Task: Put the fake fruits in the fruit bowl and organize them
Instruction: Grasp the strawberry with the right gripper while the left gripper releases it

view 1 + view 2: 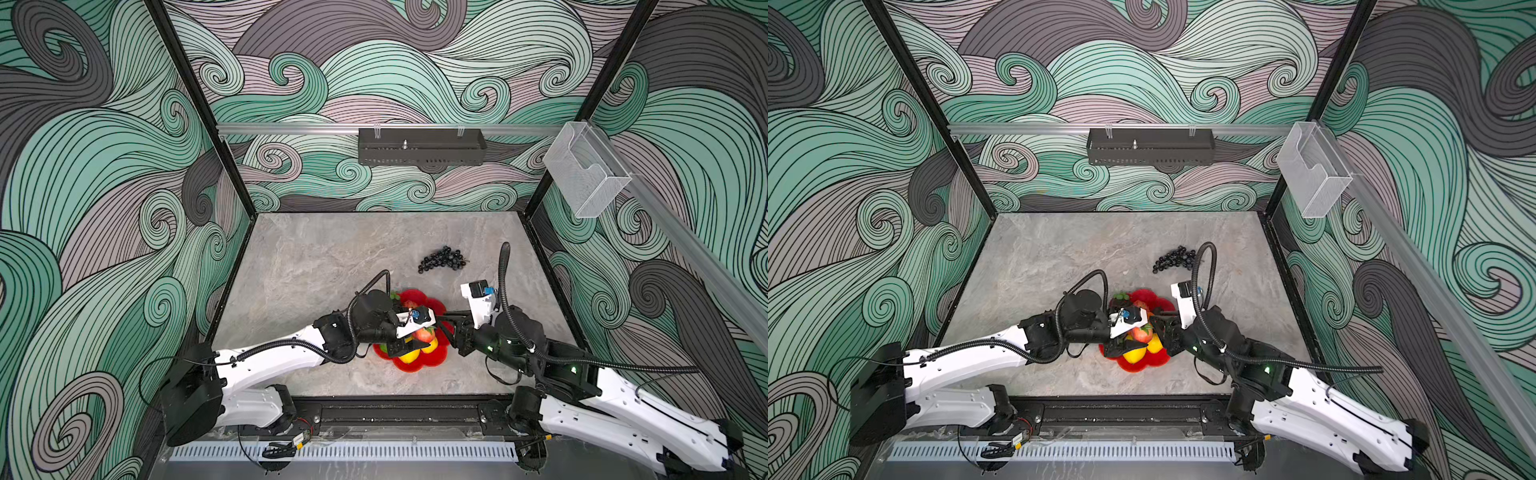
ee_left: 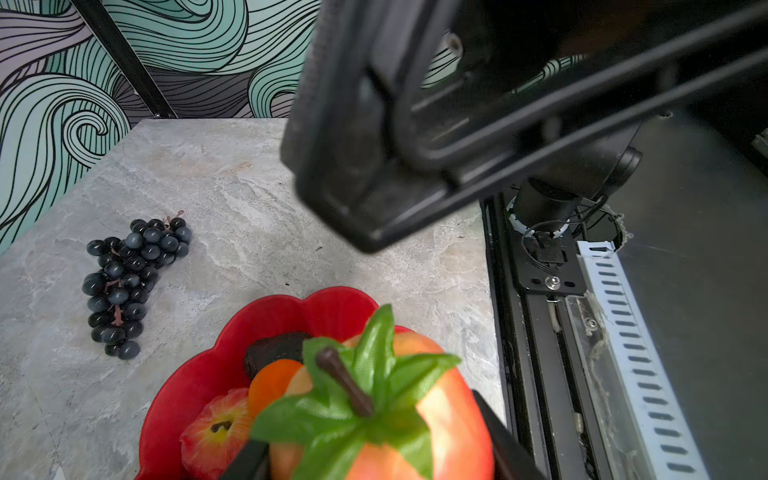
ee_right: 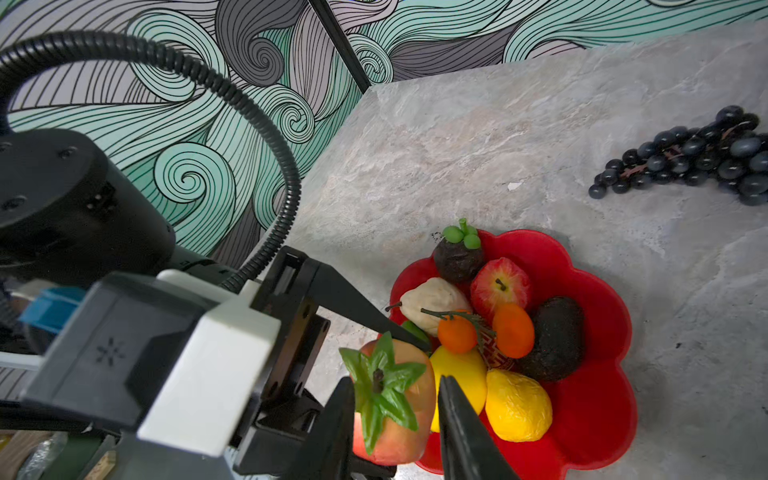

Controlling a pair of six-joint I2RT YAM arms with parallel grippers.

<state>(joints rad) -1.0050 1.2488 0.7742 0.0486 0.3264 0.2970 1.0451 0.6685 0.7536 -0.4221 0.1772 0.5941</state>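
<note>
Grey marble bench [image 1: 332, 257], swirl-print walls [image 1: 104, 166]. Red fruit bowl [image 3: 598, 399], near front edge centre, holds piled fruits [image 3: 517, 405]; grape bunch [image 1: 441, 259] lies mid-bench. Left fingers [image 3: 353, 305] clamp leafy peach [image 3: 399, 432] over bowl rim; right fingers [image 3: 461, 428] flank it, contact unclear.

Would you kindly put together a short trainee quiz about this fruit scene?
1. True or false: the grape bunch lies on the table, outside the fruit bowl.
2. What does the left gripper hold? A) lemon; B) leafy peach; C) grape bunch.
3. How many small orange fruits are in the fruit bowl?
Key: 1 true; 2 B; 3 two.
</note>
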